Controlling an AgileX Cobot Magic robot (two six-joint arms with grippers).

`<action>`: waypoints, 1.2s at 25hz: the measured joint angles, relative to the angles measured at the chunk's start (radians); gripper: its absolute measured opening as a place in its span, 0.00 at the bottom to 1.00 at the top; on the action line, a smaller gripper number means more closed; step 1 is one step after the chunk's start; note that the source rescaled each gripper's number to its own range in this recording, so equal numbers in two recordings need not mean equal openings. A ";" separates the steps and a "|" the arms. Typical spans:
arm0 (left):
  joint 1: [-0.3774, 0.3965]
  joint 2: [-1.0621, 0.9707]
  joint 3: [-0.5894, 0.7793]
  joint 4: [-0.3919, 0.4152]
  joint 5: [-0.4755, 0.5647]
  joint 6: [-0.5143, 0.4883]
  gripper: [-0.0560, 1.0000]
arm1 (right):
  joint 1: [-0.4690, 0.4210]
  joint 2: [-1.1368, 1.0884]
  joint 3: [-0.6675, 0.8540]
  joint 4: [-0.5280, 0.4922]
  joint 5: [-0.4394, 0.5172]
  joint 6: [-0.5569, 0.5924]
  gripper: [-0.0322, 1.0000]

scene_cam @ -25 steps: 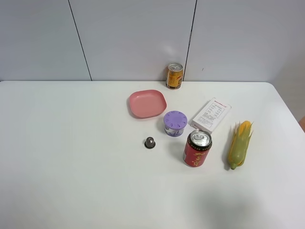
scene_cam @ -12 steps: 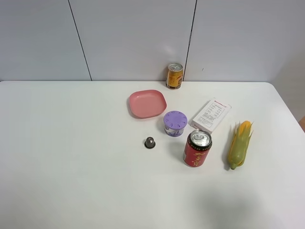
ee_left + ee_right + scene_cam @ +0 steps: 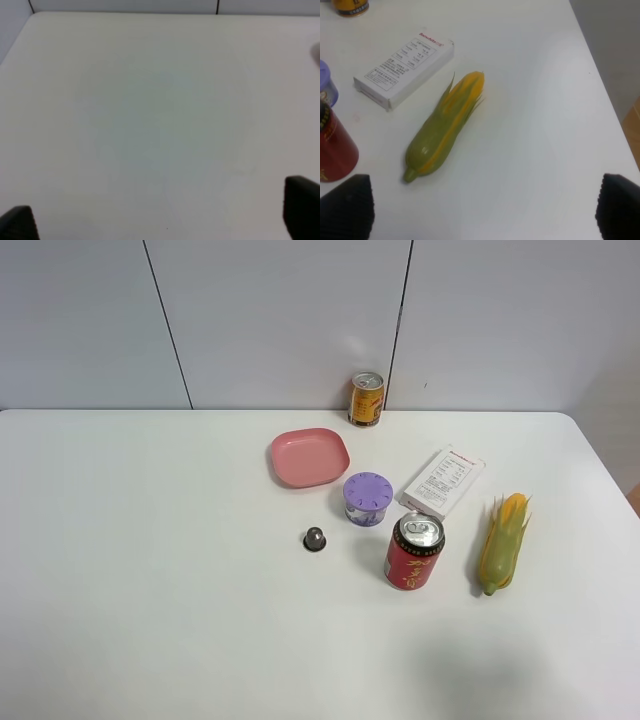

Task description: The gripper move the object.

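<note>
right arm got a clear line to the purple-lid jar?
Probably not straight on: the red can stands between the open right gripper and the purple-lid jar. From above looks free.

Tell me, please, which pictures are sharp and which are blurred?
Exterior high view: sharp, evenly lit, with soft shadows beside the purple-lidded jar. Left wrist view: soft, only bare table. Right wrist view: the corn is fairly sharp, the gripper tips dark and blurred.

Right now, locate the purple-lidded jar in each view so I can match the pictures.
Exterior high: the purple-lidded jar stands mid-table, between the pink plate and the red can.
Left wrist: not in it.
Right wrist: only a sliver at the frame edge, beside the red can.
Shared landmark: the white box.
</note>
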 joint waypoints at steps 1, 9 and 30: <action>0.000 0.000 0.000 0.000 0.000 0.000 1.00 | 0.000 0.000 0.000 0.000 0.000 0.000 1.00; 0.000 0.000 0.000 0.000 0.000 0.000 1.00 | 0.000 0.000 0.000 0.000 0.000 0.000 1.00; 0.000 0.000 0.000 0.000 0.000 0.000 1.00 | 0.000 0.000 0.000 0.000 0.000 0.000 1.00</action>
